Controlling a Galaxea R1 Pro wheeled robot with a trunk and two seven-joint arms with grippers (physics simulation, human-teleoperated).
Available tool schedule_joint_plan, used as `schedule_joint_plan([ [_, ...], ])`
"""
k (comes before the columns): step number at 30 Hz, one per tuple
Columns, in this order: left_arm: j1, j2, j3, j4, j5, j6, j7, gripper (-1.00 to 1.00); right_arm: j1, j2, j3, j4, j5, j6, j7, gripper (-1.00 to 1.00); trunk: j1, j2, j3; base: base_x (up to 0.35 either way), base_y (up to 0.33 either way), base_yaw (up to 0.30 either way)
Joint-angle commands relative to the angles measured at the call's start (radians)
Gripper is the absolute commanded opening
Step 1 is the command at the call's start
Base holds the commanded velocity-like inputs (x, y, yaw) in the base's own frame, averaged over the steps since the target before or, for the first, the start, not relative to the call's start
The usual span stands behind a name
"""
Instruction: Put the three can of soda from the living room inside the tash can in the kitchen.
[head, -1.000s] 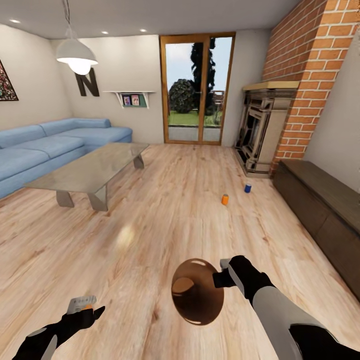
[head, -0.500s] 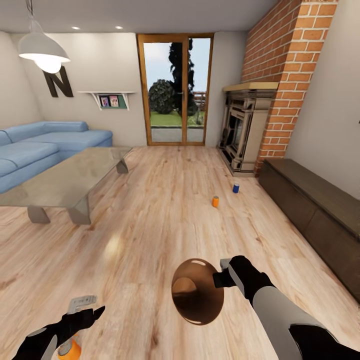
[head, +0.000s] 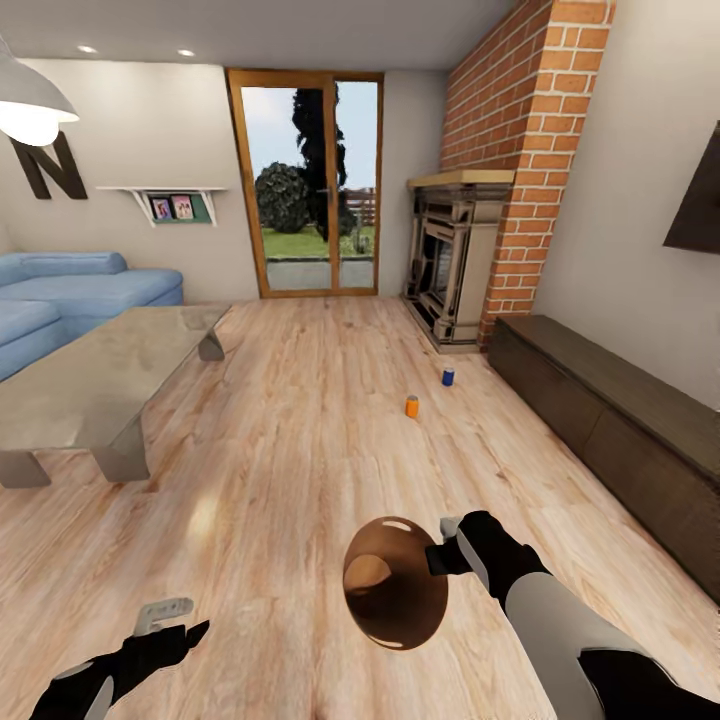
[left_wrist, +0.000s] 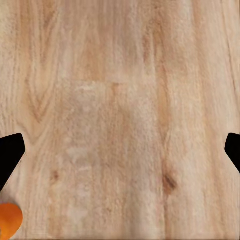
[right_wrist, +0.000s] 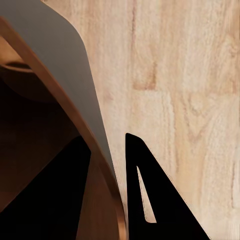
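A: Right hand clenched on rim of trash can, wall pinched between fingers in wrist view. Left hand released, nothing between the tips.

B: Cans?

A: Orange soda can and blue soda can upright on wood floor, near fireplace, well ahead. Orange round edge at corner of left wrist view, probably another can, hard to tell.

B: Advice?

A: Roll up close to orange one, keep bucket level, mouth up. Stop short, avoid knocking cans over, then reach with free left hand.

Matte black two-finger right gripper on pale grey cylindrical forearm; matte black left gripper, pale grey bracket on its body.
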Motion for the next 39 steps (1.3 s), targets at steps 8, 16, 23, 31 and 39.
schedule_joint_plan([
  [8, 0.0, 0.0, 0.0, 0.001, -0.001, 0.007, 0.0, 1.0, 0.0, 0.0, -0.002, 0.0, -0.019, 0.002, -0.002, -1.0, 0.0, 0.0, 0.003, 0.005, 0.31, -0.2],
  [16, 0.0, 0.0, 0.0, 0.001, -0.001, 0.01, 0.001, 1.0, 0.0, 0.0, -0.002, 0.0, -0.019, 0.003, -0.003, -1.0, 0.0, 0.0, 0.003, -0.147, 0.282, -0.104],
  [23, 0.0, 0.0, 0.0, 0.002, -0.001, 0.013, 0.001, 1.0, 0.0, 0.0, -0.002, 0.0, -0.019, 0.003, -0.003, -1.0, 0.0, 0.0, 0.003, -0.213, 0.261, -0.024],
  [31, 0.0, 0.0, 0.0, 0.001, 0.0, 0.014, 0.001, 1.0, 0.0, 0.001, -0.002, 0.0, -0.019, 0.003, -0.003, -1.0, 0.0, 0.0, 0.003, -0.222, 0.254, -0.003],
  [39, 0.0, 0.0, 0.0, 0.001, 0.0, 0.012, 0.001, 1.0, 0.0, 0.002, -0.001, 0.001, -0.019, 0.003, -0.005, -1.0, 0.0, 0.0, 0.003, -0.098, 0.289, 0.0],
])
